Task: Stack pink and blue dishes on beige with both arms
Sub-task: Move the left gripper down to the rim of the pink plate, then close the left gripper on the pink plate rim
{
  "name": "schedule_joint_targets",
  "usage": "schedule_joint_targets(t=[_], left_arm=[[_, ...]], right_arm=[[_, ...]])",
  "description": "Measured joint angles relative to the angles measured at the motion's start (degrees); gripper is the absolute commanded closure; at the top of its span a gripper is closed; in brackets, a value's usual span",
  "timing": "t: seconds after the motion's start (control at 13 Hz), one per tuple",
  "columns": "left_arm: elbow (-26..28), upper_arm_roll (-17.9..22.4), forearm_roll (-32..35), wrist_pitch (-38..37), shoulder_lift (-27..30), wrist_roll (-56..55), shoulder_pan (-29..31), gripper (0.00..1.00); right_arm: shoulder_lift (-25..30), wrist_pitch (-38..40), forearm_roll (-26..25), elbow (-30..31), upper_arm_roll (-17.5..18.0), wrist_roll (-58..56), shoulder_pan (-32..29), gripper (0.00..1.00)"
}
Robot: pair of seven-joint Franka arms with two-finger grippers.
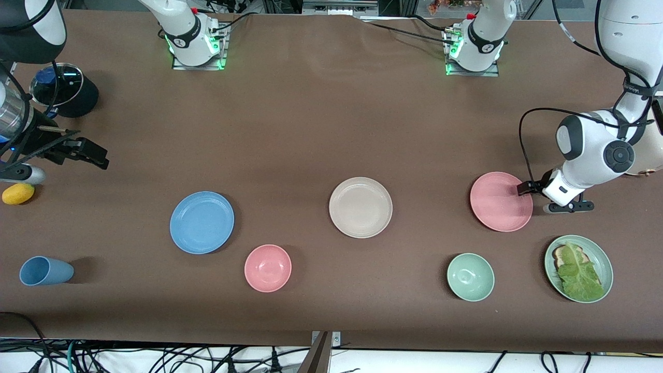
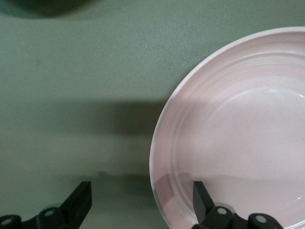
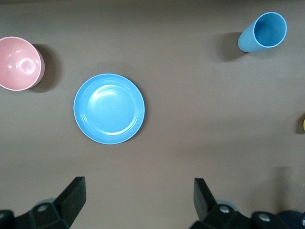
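Note:
The pink plate (image 1: 501, 201) lies toward the left arm's end of the table, the beige plate (image 1: 360, 207) in the middle and the blue plate (image 1: 202, 223) toward the right arm's end. My left gripper (image 1: 536, 196) is low at the pink plate's edge. In the left wrist view it (image 2: 138, 202) stands open astride the pink plate's rim (image 2: 164, 191), one finger over the plate and one over bare table. My right gripper (image 1: 90, 153) hangs open and empty over the right arm's end of the table. The right wrist view has the blue plate (image 3: 109, 109) well ahead of the open gripper (image 3: 138, 200).
A pink bowl (image 1: 268, 268) and a green bowl (image 1: 470, 277) sit nearer the camera than the plates. A green plate with bread and lettuce (image 1: 578, 268) is near the pink plate. A blue cup (image 1: 45, 271), a lemon (image 1: 18, 194) and a lidded black pot (image 1: 65, 89) stand at the right arm's end.

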State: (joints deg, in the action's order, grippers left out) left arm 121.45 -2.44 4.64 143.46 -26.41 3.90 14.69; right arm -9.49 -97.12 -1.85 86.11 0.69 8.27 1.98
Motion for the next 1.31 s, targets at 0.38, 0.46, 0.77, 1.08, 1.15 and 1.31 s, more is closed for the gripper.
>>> schedule_joint_targets(t=[0.38,0.46,0.77,1.08,1.15,1.31], left_arm=[[-0.21,-0.01,0.00,0.04,-0.59,-0.61,0.06,1.00],[-0.40,-0.01,0.00,0.04,-0.60,-0.62,0.06,1.00],[-1.85,-0.17,-0.04,-1.33,-0.24,-0.81,0.01,1.00],[-10.15,-5.61,-0.14,-17.86,2.01,-7.56,0.00,1.00],[-12.07,-7.92,-0.14,-21.56,2.55,-9.87,-0.14,1.00],[-14.29,-12.40,-0.14,-25.76,2.88,-14.27,-0.34,1.00]], right_arm=[[0.00,0.02,0.00,0.00,-0.01,-0.04,-0.03,0.00],[0.00,0.02,0.00,0.00,-0.01,-0.05,-0.03,0.00],[0.00,0.03,0.01,0.00,-0.01,-0.06,-0.03,0.00],[0.00,0.03,0.02,0.00,-0.01,-0.10,-0.03,0.00],[0.00,0.03,0.03,0.00,-0.01,-0.10,-0.03,0.00],[0.00,0.03,0.03,0.00,-0.01,-0.10,-0.03,0.00]])
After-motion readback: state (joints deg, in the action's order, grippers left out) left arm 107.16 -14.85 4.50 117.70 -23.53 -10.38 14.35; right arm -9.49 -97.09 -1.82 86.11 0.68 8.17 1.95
